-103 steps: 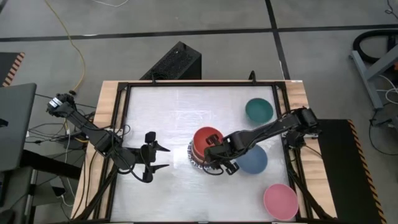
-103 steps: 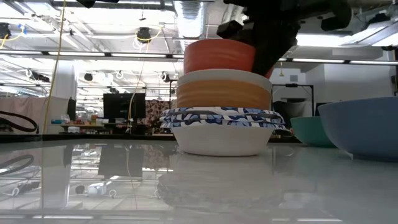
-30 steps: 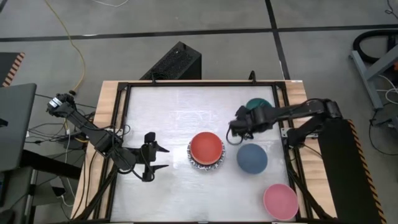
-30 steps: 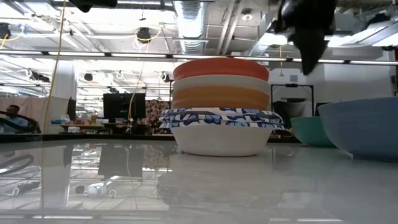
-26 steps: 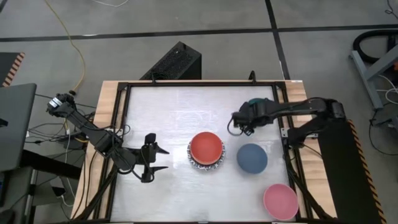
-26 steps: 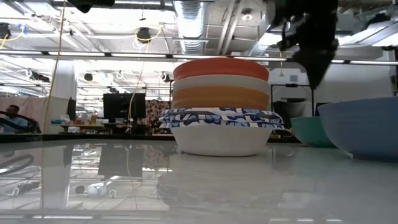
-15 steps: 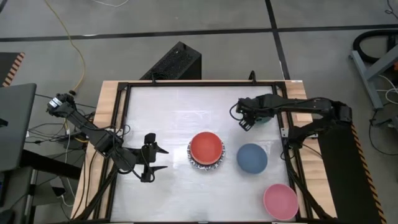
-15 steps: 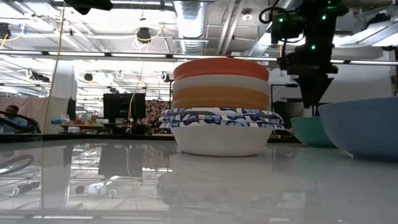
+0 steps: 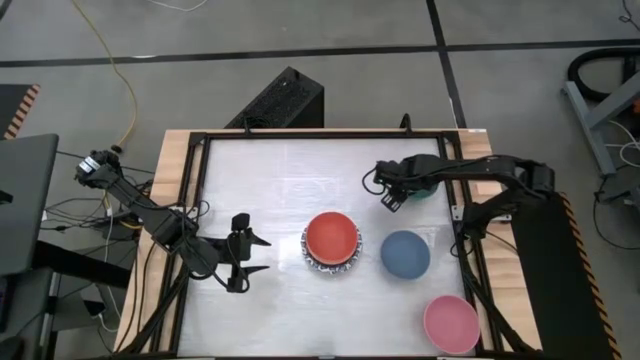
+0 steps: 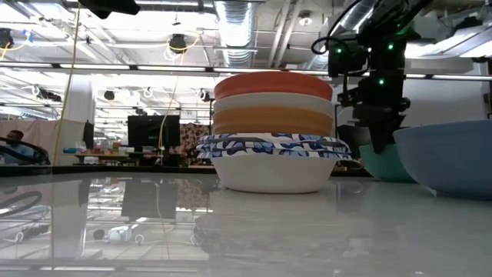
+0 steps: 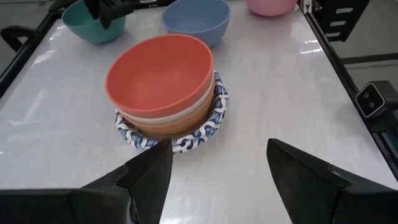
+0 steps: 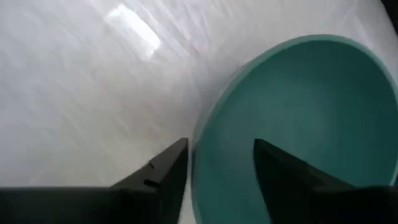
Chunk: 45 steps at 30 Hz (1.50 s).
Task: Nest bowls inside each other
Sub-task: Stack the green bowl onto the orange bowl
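A stack of nested bowls rests on the table, its top bowl red and its bottom bowl blue-patterned. To its right stand a slate-blue bowl and a pink bowl. A dark green bowl sits at the far right, mostly under my right arm in the high view. My right gripper points down, open, one finger outside and one inside the green bowl's left rim. My left gripper waits open, left of the stack.
A black frame borders the white table. Bare table lies between my left gripper and the stack, and along the far side. In the low view the slate-blue bowl stands close in front of the green bowl.
My right gripper has moved from the red bowl's right rim at the stack toward the table's far edge. It has come down and tipped more steeply, ending astride the green bowl's left rim. The red bowl has come down into the stack; no other bowl has moved.
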Each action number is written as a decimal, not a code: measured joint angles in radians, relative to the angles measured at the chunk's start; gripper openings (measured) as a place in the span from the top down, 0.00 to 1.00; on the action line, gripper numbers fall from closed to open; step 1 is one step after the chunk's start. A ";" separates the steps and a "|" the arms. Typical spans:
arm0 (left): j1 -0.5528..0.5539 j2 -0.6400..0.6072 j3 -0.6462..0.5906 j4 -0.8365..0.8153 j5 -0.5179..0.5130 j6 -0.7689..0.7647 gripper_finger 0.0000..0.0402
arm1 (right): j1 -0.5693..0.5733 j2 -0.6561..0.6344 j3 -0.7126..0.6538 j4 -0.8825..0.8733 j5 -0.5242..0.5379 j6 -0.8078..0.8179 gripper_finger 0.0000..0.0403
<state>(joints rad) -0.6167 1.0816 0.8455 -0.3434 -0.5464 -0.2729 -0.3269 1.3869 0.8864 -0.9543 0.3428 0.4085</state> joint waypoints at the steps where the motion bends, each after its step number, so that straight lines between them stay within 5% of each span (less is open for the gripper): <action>1: 0.000 0.000 0.000 -0.002 0.000 -0.001 0.37 | 0.000 0.005 0.000 0.000 -0.001 0.000 0.56; 7: 0.000 0.000 0.000 -0.003 -0.018 -0.003 0.37 | -0.005 0.003 0.000 -0.003 -0.004 -0.005 0.95; 20: 0.000 -0.040 0.000 -0.004 -0.083 0.003 0.37 | 0.197 -0.071 0.210 0.000 0.065 -0.129 0.98; 27: 0.000 -0.236 -0.006 -0.037 -0.124 0.093 0.37 | 0.419 -0.072 0.329 0.124 0.087 -0.345 0.98; 32: 0.001 -0.429 -0.134 0.002 -0.197 0.053 0.37 | 0.564 -0.072 0.351 0.249 0.075 -0.480 0.98; 39: 0.001 -0.646 -0.335 0.136 -0.199 -0.048 0.37 | 0.664 -0.047 0.351 0.306 -0.085 -0.540 0.98; 45: 0.001 -0.701 -0.372 0.160 -0.199 -0.050 0.37 | 0.655 0.032 0.352 0.323 -0.170 -0.525 0.98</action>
<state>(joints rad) -0.6157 0.3801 0.4738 -0.1831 -0.7454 -0.3225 0.3283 1.4186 1.2388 -0.6313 0.1724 -0.1169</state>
